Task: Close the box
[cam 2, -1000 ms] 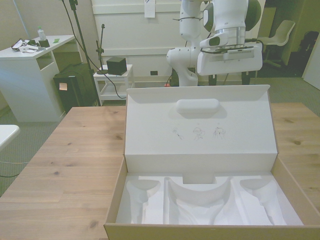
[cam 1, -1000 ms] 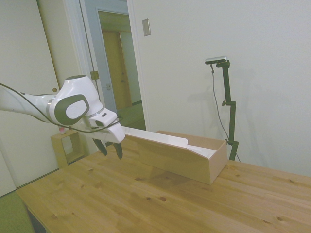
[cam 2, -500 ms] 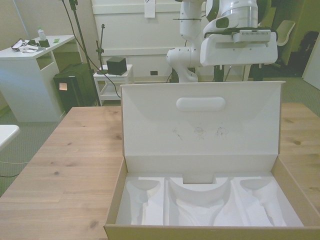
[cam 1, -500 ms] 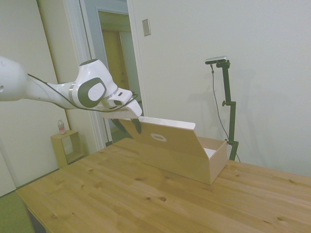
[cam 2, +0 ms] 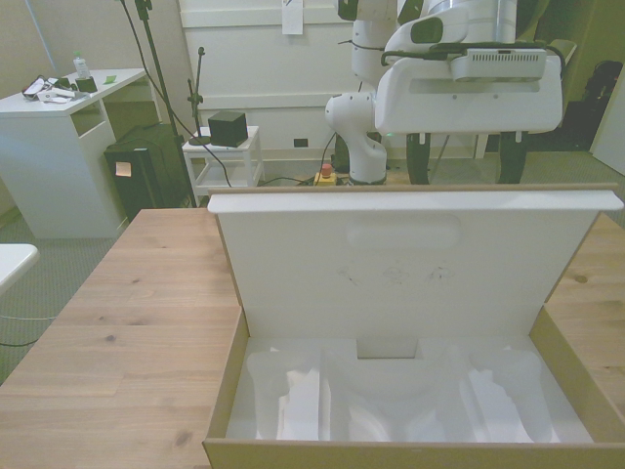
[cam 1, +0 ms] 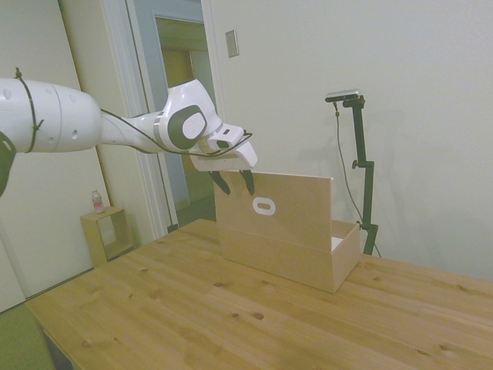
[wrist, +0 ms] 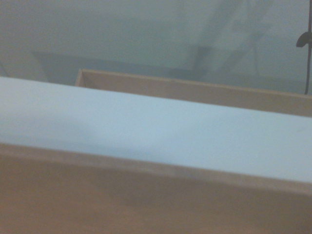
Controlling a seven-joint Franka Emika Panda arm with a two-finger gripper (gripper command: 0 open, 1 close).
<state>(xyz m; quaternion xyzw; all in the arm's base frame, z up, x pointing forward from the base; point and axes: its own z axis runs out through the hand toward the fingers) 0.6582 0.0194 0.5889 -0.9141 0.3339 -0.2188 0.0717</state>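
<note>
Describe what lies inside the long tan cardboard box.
Inside the long tan cardboard box sits a white moulded insert with several shaped recesses, all apparently empty. Its raised white-lined lid leans over the rear, leaving the insert's back edge in view.

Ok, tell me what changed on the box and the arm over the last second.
The box's lid swung up from lying back, nearly flat, to about upright, now tipping over the opening in the front view. The gripper rose with it and moved toward the box, its fingers against the lid's outer face near the top edge. Nothing was grasped or let go. The box's base and the wooden cube shelf stayed put.
</note>
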